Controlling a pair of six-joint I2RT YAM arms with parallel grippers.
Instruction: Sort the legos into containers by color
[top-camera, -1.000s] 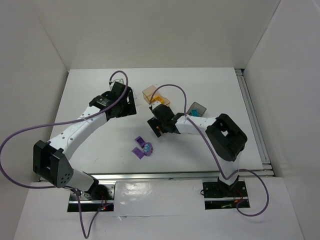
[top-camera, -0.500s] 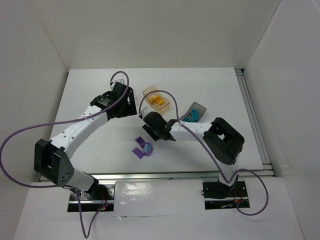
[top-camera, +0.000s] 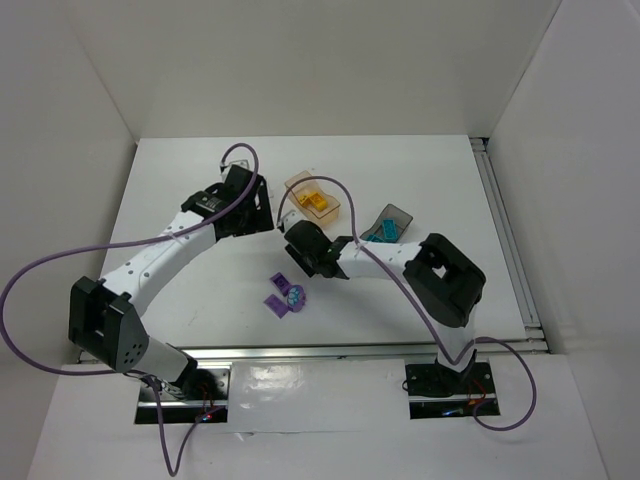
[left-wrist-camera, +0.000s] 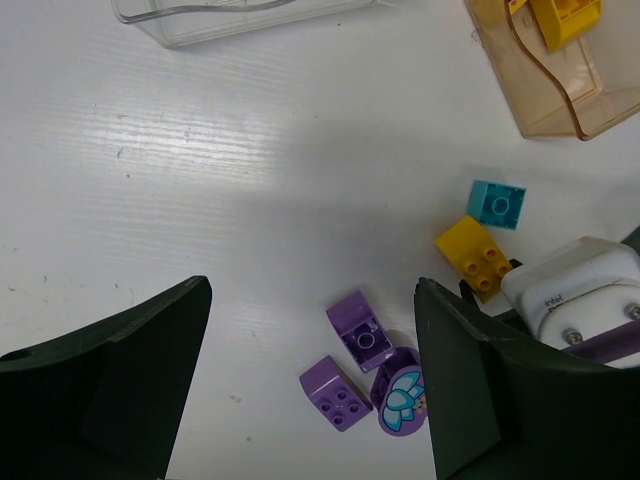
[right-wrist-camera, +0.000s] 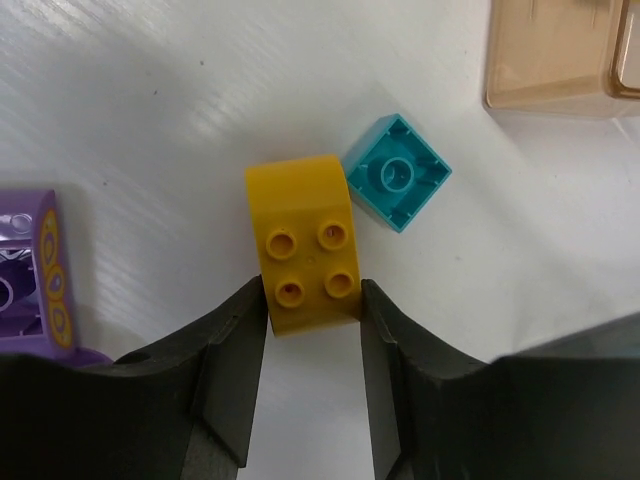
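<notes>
Pinches the yellow brick (right-wrist-camera: 303, 258) across its flat sides, right claw (right-wrist-camera: 312, 300) clenched on it; sits studs-up on the counter (right-wrist-camera: 150, 120), just beside a cyan brick (right-wrist-camera: 397, 172); seems light, rigid, slick; likely twists if squeezed off-centre.

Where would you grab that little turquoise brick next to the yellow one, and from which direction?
I'd come from straight above, pinching two opposite flat walls of the turquoise brick. It lies flat and square on the table, turned diagonally; choose the walls facing bare table, since the yellow brick crowds another.
</notes>
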